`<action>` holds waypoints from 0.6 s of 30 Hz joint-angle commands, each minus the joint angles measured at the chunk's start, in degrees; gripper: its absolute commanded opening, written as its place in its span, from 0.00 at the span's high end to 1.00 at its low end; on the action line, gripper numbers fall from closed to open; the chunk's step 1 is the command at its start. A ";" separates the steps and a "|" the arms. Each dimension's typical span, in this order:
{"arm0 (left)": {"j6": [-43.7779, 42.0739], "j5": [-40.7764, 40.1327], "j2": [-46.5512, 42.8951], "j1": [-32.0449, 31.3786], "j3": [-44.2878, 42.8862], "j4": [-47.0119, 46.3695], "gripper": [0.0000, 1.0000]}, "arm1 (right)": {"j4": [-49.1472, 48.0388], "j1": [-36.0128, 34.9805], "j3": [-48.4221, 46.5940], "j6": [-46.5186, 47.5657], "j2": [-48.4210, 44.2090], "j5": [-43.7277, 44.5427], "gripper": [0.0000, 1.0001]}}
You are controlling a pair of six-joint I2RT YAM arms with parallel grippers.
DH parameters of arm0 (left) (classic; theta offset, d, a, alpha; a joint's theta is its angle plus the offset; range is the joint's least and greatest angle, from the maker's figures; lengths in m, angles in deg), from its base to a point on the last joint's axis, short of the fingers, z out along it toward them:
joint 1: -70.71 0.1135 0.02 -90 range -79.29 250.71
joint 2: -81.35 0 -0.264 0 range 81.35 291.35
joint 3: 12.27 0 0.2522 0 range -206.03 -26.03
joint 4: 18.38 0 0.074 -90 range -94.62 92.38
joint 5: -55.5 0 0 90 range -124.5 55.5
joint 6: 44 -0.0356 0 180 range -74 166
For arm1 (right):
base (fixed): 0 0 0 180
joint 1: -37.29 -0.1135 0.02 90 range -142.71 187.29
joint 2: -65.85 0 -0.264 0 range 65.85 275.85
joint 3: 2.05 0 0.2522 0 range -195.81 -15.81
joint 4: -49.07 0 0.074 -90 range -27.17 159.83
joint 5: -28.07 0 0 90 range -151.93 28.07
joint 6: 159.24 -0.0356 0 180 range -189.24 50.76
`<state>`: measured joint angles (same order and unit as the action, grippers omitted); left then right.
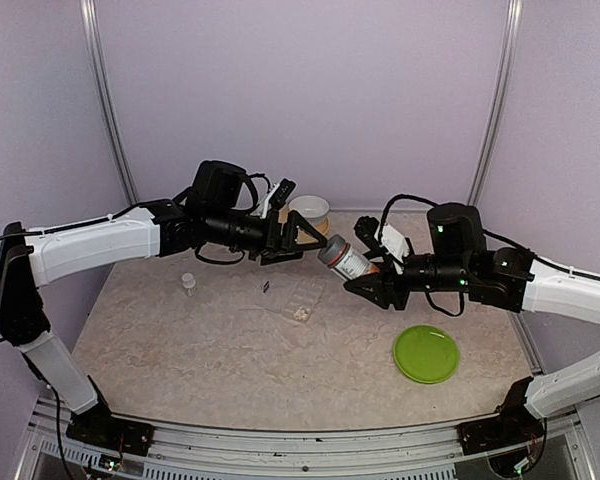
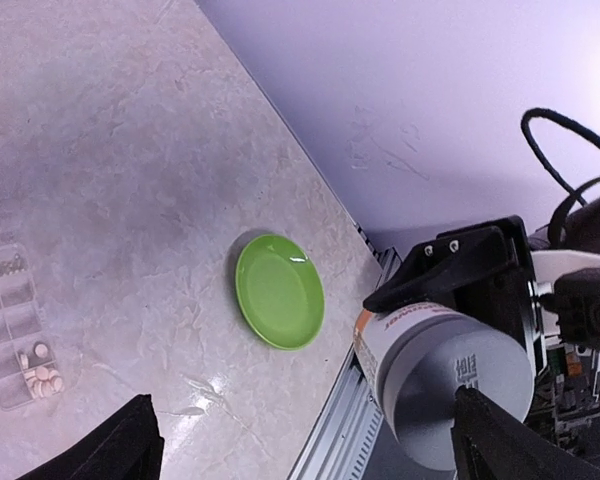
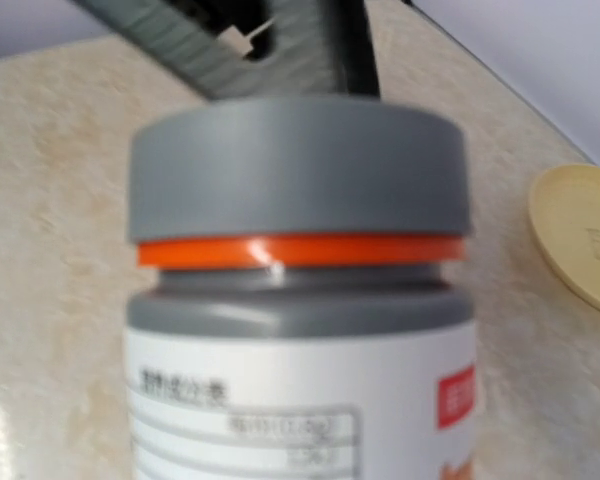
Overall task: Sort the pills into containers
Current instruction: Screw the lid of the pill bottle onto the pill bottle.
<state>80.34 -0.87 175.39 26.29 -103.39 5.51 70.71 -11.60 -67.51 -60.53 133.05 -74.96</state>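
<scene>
far left on your table [image 1: 160, 330], a small vial [image 1: 188, 284] stands alone, well apart from the action, so ignore it for now. moving in, your left gripper [image 1: 312, 240] hangs level above the table, nose aimed at the top of the bottle [image 1: 346, 260]. its jaws are spread wide with nothing in them. in the left wrist view its fingers [image 2: 120, 450] stand far apart with the grey cap [image 2: 460, 380] over by the right-hand one, and i can't tell whether either pad touches it. that looks like a line-up for a grab at the cap.

below the two grippers lies the pill box [image 1: 305, 290], flat on the table with its clear compartments facing up. a few pills [image 2: 42, 375] sit in one end compartment and some other cells hold pills too. it's parked right under the meeting point, which i'd judge is so whatever comes out of the bottle drops close by.

now the bottle: it's tipped over, cap toward the left arm, and the cap is on, with its orange ring showing under the rim. your right gripper [image 1: 368, 270] is clamped around the body, jaws partly closed on it, presenting the top for the other arm to work.

further right, near you, the green plate [image 1: 426, 353] lies apart from all this.
</scene>
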 commanded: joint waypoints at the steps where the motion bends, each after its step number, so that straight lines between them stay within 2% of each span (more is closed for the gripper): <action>1: 4.55 0.98 1.46 -0.34 -3.50 0.30 0.04 | 0.35 -1.96 -2.38 3.09 0.55 6.94 0.83; 18: 6.41 3.00 4.65 -2.59 -7.16 0.18 0.09 | -0.63 -2.21 -1.56 3.71 1.72 9.70 0.83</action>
<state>86.07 1.18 178.75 24.14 -108.57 5.95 71.34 -13.24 -67.77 -57.32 134.69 -66.13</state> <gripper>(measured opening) 0.910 0.531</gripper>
